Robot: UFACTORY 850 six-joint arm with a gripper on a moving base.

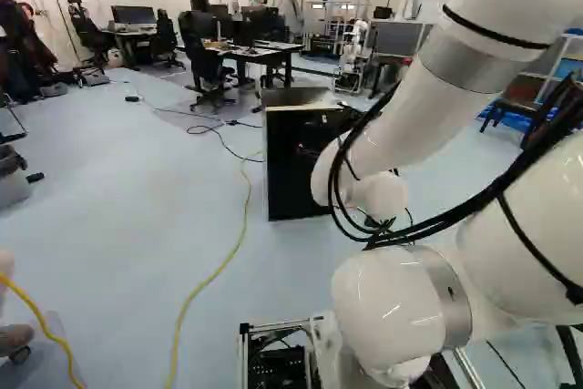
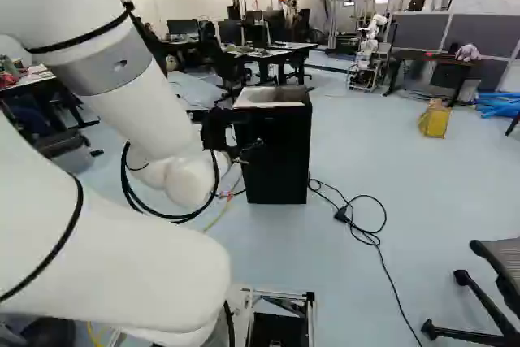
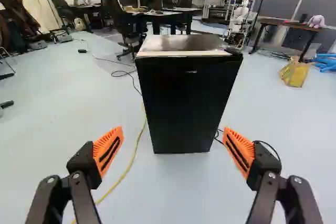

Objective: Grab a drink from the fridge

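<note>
My gripper [image 2: 231, 137] shows in the right base view against the left side of the small black fridge [image 2: 279, 156]. In the wrist view the gripper [image 3: 173, 148] stands wide open, with nothing between its orange pads. The fridge [image 3: 189, 103] is ahead of the fingers, apart from them, its dark front facing the gripper and its door closed. Its flat top [image 3: 181, 44] is lighter. The same fridge [image 1: 287, 166] stands partly behind my arm in the left base view. The inside of the fridge is hidden, and no drink is visible.
A yellow cable [image 1: 214, 275] runs along the floor toward the fridge; a black cable [image 2: 370, 237] lies to its right. Desks [image 2: 272, 56] and office chairs stand behind. A chair [image 2: 496, 282] is near on the right. Another robot [image 3: 242, 14] stands farther back.
</note>
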